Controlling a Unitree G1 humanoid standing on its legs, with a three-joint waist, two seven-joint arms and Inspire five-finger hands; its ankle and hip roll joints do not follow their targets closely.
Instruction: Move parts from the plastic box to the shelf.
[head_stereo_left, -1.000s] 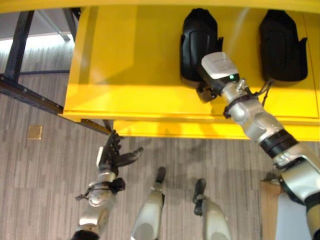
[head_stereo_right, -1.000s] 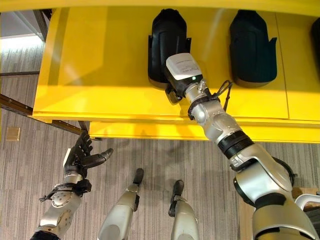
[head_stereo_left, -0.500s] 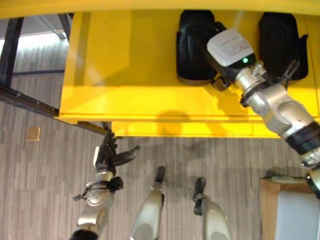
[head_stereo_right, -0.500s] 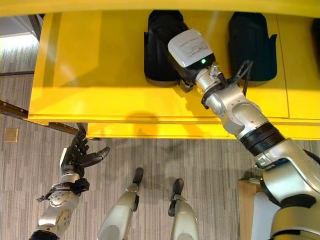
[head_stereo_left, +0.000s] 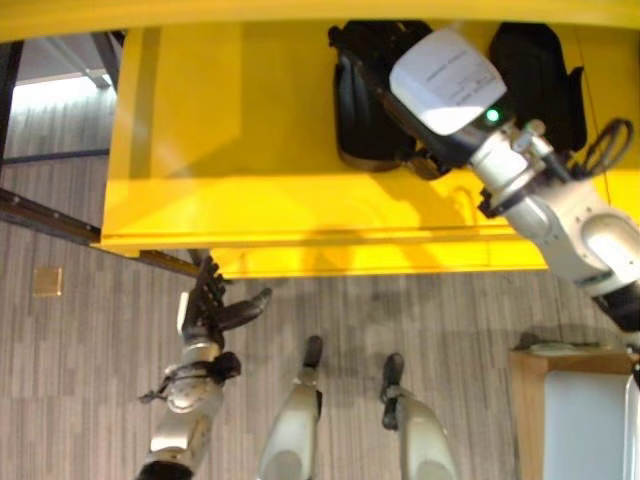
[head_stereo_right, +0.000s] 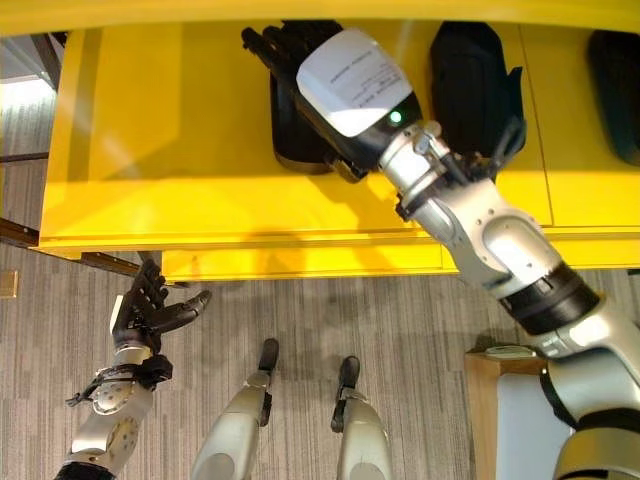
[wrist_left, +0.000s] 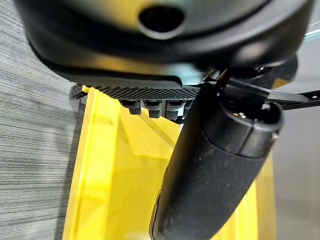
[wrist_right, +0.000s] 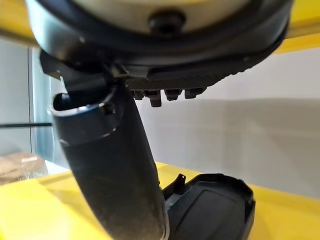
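Note:
Three black moulded parts lie on the yellow shelf (head_stereo_right: 180, 130): the leftmost part (head_stereo_right: 290, 135), a second part (head_stereo_right: 470, 85) and a third part (head_stereo_right: 615, 90) at the right edge. My right hand (head_stereo_right: 290, 45) hovers over the leftmost part, open, with its fingers straight and nothing in it. In the right wrist view its thumb (wrist_right: 115, 175) hangs above that part (wrist_right: 215, 205) without touching it. My left hand (head_stereo_left: 205, 310) is held low, below the shelf's front edge, open and holding nothing.
A wooden box (head_stereo_left: 560, 400) with a white inside stands on the floor at lower right. A dark metal rail (head_stereo_left: 50, 210) runs under the shelf's left end. A small brass plate (head_stereo_left: 46, 281) is set in the floor.
My right hand has risen from the front of the leftmost black part to above it, leaving the part on the shelf. The view has drifted a little. The left hand stays put.

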